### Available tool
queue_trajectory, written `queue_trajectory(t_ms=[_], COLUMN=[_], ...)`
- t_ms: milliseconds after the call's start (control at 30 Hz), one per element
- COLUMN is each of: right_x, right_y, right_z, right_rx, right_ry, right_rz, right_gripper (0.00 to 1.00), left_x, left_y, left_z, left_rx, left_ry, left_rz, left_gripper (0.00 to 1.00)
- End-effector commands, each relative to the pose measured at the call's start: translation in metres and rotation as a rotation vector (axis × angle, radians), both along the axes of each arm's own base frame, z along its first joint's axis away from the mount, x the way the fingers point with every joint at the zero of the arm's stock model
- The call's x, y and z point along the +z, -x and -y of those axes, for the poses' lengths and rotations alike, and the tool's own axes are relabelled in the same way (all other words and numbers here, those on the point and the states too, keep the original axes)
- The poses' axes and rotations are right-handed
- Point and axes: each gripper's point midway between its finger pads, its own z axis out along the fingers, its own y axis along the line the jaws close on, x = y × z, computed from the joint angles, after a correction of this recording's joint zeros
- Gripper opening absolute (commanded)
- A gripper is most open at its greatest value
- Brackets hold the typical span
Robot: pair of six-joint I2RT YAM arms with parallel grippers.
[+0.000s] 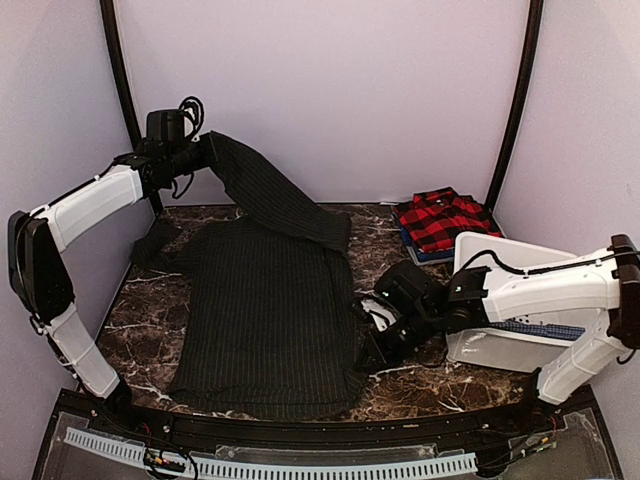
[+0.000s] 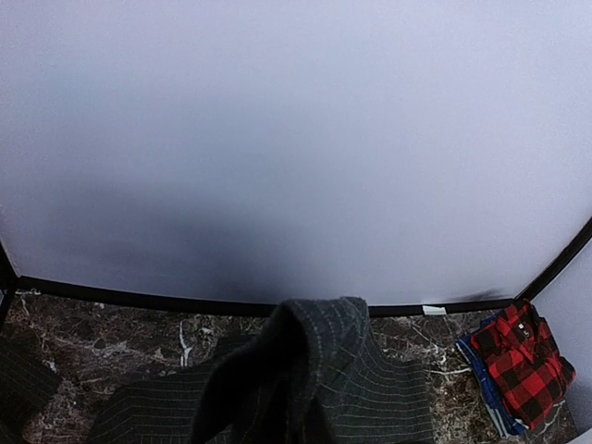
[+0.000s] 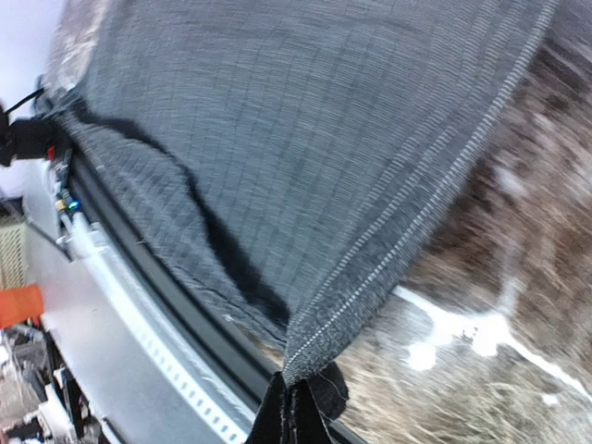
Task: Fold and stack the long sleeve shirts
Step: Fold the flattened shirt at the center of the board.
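A charcoal pinstriped shirt (image 1: 265,320) lay spread on the dark marbled counter (image 1: 140,320), its body flat at the centre and left, the hem toward my bases. One sleeve (image 1: 275,195) rose off the counter in a slanting band toward the far left corner. There my left arm (image 1: 90,205) held its end up in the air, the left jaws clenched on the cloth. My left wrist camera showed bunched pinstriped fabric (image 2: 314,370) at the bottom of the view, with the jaws themselves out of sight.

My right arm (image 1: 550,290) reached in low from the right. The right jaws were closed on the shirt's right edge, near the hem corner. In the right wrist camera a stitched edge of the shirt (image 3: 407,231) ran down to a point gathered between the dark jaw tips at the bottom of the view, with the marble just beside it.

A red-and-black plaid shirt (image 1: 443,220) sat folded at the far right of the counter, on top of a folded blue cloth (image 1: 425,252). A white bin (image 1: 480,255) stood just beside it, under my right arm.
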Motion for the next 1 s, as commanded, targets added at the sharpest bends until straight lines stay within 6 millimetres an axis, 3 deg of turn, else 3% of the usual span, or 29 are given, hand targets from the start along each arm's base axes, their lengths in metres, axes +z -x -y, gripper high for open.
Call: queue_trajectory(t_ms=[0,300,600,833,967], right_x=[0.013,0.008,-0.003,-0.008,-0.012], right_y=[0.014,0.02,0.021,0.02,0.02], right_z=[-0.037,-0.077,-0.085,-0.092,-0.096], right_rx=[0.133,0.216,0.226,0.238,0.247], right_ry=[-0.096,-0.171,-0.171,-0.173,-0.169], right_rz=[-0.029,-0.108,-0.139,-0.154,-0.16], right_gripper=[0.0,0.0,0.0,0.0,0.0], left_x=[0.014,0.014,0.016,0.016,0.03], left_y=[0.006,0.005,0.014,0.022,0.029], left_z=[-0.02,-0.052,-0.08,-0.084,-0.084], left_rx=[0.033,0.099,0.165,0.168,0.16], left_ry=[-0.017,-0.021,-0.029,-0.017,-0.002], left_rz=[0.01,0.015,0.02,0.045,0.083], left_gripper=[0.0,0.0,0.0,0.0,0.0])
